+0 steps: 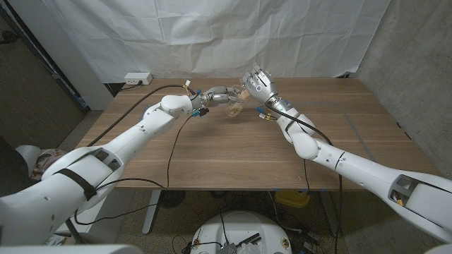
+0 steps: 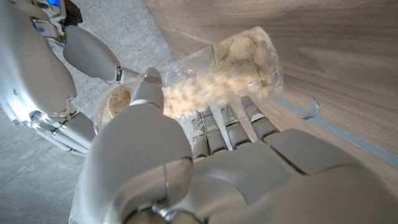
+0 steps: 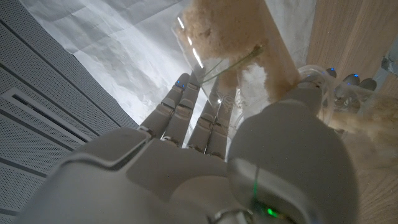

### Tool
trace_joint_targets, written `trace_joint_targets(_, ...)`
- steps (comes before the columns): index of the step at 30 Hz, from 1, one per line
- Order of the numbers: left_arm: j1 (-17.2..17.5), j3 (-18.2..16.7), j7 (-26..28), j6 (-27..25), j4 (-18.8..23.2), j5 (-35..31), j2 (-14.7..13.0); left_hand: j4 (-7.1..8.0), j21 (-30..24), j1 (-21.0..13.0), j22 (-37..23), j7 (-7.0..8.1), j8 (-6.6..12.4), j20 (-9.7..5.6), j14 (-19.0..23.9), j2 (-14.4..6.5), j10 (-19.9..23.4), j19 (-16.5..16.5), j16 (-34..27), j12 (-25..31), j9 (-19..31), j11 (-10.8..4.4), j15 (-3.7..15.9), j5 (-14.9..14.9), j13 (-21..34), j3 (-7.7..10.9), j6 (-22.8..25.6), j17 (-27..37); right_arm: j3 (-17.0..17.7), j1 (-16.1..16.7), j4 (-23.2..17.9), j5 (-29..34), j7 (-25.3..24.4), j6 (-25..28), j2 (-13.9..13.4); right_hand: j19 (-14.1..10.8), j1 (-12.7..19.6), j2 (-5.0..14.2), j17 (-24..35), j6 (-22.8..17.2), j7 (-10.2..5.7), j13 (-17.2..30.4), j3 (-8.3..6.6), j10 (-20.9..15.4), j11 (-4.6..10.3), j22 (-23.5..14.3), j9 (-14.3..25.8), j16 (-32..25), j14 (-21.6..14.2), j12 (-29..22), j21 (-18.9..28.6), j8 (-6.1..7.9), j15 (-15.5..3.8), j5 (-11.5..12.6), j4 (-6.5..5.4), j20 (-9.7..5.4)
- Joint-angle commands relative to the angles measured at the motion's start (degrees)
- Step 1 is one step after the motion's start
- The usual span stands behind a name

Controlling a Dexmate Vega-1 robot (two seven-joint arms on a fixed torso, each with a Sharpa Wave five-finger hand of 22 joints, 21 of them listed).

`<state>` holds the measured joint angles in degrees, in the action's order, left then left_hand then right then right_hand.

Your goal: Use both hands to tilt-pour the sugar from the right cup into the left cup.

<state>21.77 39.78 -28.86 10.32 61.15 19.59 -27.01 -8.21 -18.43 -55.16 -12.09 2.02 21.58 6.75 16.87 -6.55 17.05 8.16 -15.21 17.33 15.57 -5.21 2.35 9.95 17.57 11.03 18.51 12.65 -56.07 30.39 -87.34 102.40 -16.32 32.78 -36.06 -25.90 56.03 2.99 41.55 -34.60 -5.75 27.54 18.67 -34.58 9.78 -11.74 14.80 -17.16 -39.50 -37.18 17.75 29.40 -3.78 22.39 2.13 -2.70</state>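
Over the far middle of the wooden table [image 1: 233, 155] both hands meet. My left hand [image 1: 217, 94] grips a clear plastic cup [image 1: 234, 110] with pale sugar in it; the left wrist view shows this left cup [image 2: 249, 56] beyond the fingers [image 2: 214, 134]. My right hand [image 1: 258, 86] holds the other clear cup [image 1: 241, 94] tilted toward it, mouth close to the left cup. In the right wrist view the right cup [image 3: 242, 43] carries clumped sugar against its wall, and loose sugar [image 3: 354, 121] shows by the left cup. The right cup's mouth [image 2: 115, 102] faces the left cup.
A white power strip [image 1: 138, 79] lies at the table's back left corner. Black cables [image 1: 171, 144] run across the left half of the table. Tape marks [image 1: 351, 120] sit on the right half. A white cloth backdrop [image 1: 212, 35] hangs behind the table.
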Motion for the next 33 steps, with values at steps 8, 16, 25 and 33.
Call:
trace_joint_targets(8,-0.75,0.21,-0.37,0.43,-1.59,-0.08,0.80,0.04,-0.39,0.30,-0.13,-0.03,0.11,0.24,0.50,-0.56,0.54,-0.24,0.23,-0.22,0.26,0.12,2.81,0.28,0.01,0.58,0.72,0.13,-0.41,-0.30,0.97,-0.57,-1.52,1.35,-0.02,0.72,0.90,0.08,0.30,-6.15,-5.46,0.28,0.30,-0.08,0.64,0.02,0.19,0.46,0.22,0.06,-0.52,0.39,-9.14,-0.28,0.13,-1.87)
trace_joint_targets(16,-0.81,0.24,-0.38,0.51,-1.64,-0.12,0.88,0.04,-0.40,0.34,-0.13,0.06,0.07,0.24,0.51,-0.56,0.58,-0.25,0.24,-0.24,0.30,0.04,2.83,0.28,0.00,0.59,0.77,0.13,-0.83,-0.65,0.75,0.64,-1.35,1.06,-0.64,0.90,1.36,0.17,0.46,-6.15,-5.60,0.44,0.27,-0.13,0.97,0.01,0.21,0.62,0.23,0.12,-0.61,0.30,-9.21,-0.32,0.22,-2.05)
trace_joint_targets(25,-0.80,0.26,-0.35,0.56,-1.54,-0.13,0.97,0.04,-0.42,0.39,-0.13,0.00,0.02,0.23,0.53,-0.56,0.65,-0.26,0.26,-0.23,0.34,0.15,2.87,0.28,0.00,0.60,0.81,0.12,-0.37,-0.08,0.39,-0.83,-1.88,1.19,-0.43,1.08,1.71,0.20,0.66,-6.25,-5.84,0.44,0.32,-0.28,0.85,0.00,0.34,0.84,0.30,0.27,-0.70,0.28,-9.21,-0.39,0.24,-2.16)
trace_joint_targets(33,-0.46,0.16,-0.11,0.10,-0.40,-0.13,0.51,-0.01,-0.43,0.33,-0.13,0.20,-0.04,0.25,0.58,-0.58,0.58,-0.27,0.26,-0.29,0.38,0.05,2.90,0.30,-0.01,0.66,0.82,0.11,-0.24,0.12,-0.23,-0.71,-1.95,0.96,-0.95,1.13,1.85,0.27,0.81,-6.43,-5.91,0.54,0.35,-0.32,1.02,-0.01,0.35,0.93,0.23,0.35,-0.74,0.28,-9.21,-0.44,0.19,-2.19)
